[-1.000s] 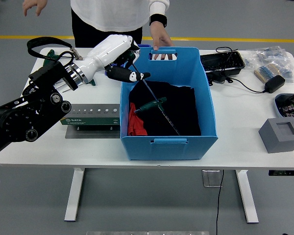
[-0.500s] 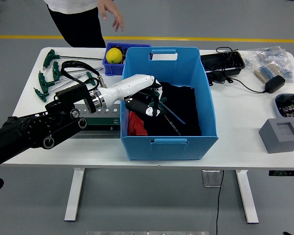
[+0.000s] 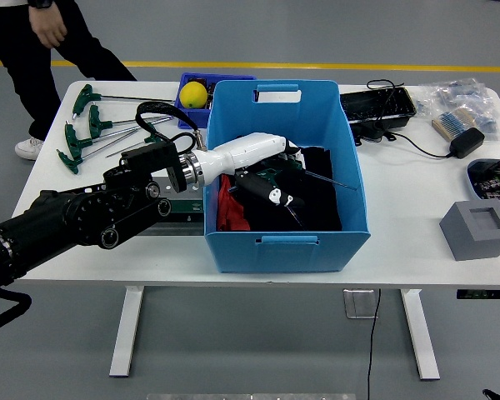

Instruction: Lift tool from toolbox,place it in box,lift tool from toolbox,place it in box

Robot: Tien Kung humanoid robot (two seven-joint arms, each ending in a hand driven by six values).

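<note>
The blue box [image 3: 350,218] stands mid-table with black and red cloth [image 3: 317,200] in its bottom. My left arm reaches in over its left wall, white forearm [image 3: 242,152] first. Inside the box my left hand [image 3: 269,188] sits low, opening around a green T-handle hex key [image 3: 271,172] whose thin shaft [image 3: 329,181] points right across the black cloth. A second shaft [image 3: 293,218] lies on the cloth just below the hand. The green tool holder [image 3: 173,207] lies left of the box, partly hidden by my arm. My right arm is out of view.
Several green T-handle keys [image 3: 87,125] lie at the table's far left. A small blue bin [image 3: 183,110] with a yellow ball [image 3: 193,93] stands behind the box. A black tray [image 3: 378,105], cables, an adapter [image 3: 466,142] and a grey block [image 3: 477,229] fill the right side. A person [image 3: 42,33] stands far left.
My left hand has gone down into the box with the tool, whose shaft now points right. The person has let go of the box's far rim and walked off to the left.
</note>
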